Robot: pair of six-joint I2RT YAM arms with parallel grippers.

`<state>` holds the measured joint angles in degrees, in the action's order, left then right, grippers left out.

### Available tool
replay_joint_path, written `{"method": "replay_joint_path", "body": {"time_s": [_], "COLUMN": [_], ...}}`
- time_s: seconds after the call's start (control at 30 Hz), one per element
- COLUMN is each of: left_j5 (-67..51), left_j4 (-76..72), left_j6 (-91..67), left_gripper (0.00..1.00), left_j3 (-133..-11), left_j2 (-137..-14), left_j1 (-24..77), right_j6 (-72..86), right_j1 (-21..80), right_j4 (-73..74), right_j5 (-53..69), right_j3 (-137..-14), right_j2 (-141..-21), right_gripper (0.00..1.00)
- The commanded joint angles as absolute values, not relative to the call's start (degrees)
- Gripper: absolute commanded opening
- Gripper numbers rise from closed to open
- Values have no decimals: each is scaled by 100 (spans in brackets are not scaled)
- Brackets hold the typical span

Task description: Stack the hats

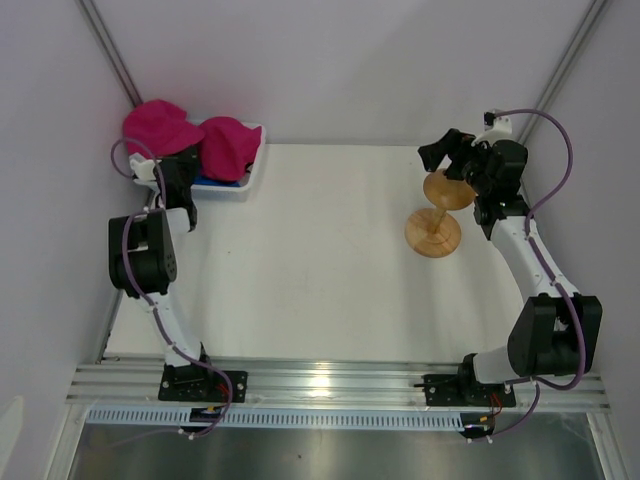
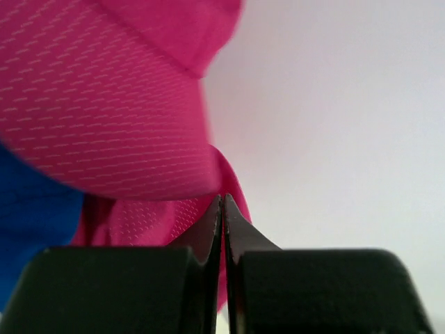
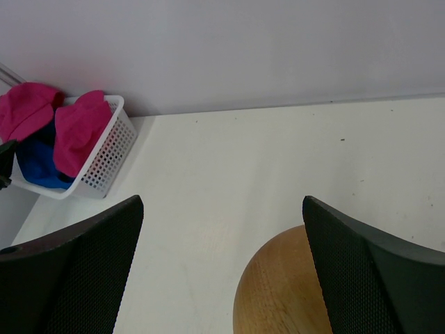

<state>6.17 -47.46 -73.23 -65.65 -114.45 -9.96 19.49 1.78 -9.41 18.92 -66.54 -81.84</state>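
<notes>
My left gripper (image 1: pixel 163 168) is shut, pinching the edge of a magenta-pink hat (image 1: pixel 157 125) that sits raised at the left end of the white mesh basket (image 1: pixel 252 165). In the left wrist view the fingertips (image 2: pixel 223 202) meet on pink fabric (image 2: pixel 104 104), with blue hat fabric (image 2: pixel 35 209) to the left. A second pink hat (image 1: pixel 228 145) lies in the basket over a blue hat (image 1: pixel 214 182). My right gripper (image 1: pixel 437 153) is open and empty just above the round wooden stand (image 1: pixel 447 190). In the right wrist view its jaws (image 3: pixel 222 202) stand wide over the stand's top (image 3: pixel 285 292).
The basket stands at the table's far left corner against the back wall and also shows in the right wrist view (image 3: pixel 104 163) with both pink hats (image 3: pixel 80 129) and blue fabric (image 3: pixel 38 163). The stand's base (image 1: pixel 433 232) rests at the right side. Walls enclose three sides.
</notes>
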Motion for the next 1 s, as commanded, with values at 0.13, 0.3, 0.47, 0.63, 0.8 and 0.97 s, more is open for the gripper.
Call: {"method": "replay_joint_path", "body": {"time_s": [0.13,0.3,0.47,0.63,0.8,0.97], "left_j5": [-394,-1369,-1267,-380,-35,271], "left_j4": [-5379,-5546,-4212,-3034,-1314,-187], "left_j6": [-6082,-5547,-4974,-5921,-5731,-5160], "left_gripper": [1,1,1,55,90,93], "left_j3": [-5924,-5687,-5810,-5704,-6449,-7434], "left_j2": [-9636,-8799,-8009,-8156,-8647,-9175], "left_j1": [-1046,-915,-485,-439,-667,-1300], "right_j6": [1811,1933,2092,2013,2057,2083], "right_j1": [202,123,-121,-193,-193,-185], "right_j4": [-958,-1063,-1038,-677,-598,-755], "right_j5": [1828,1767,1582,1521,1573,1784], "right_j3": [-6662,-6294,-5889,-5634,-5502,-5449], "right_j2": [-7613,-7076,-6216,-5775,-5678,-5888], "right_gripper": [99,99,100,99,99,100]}}
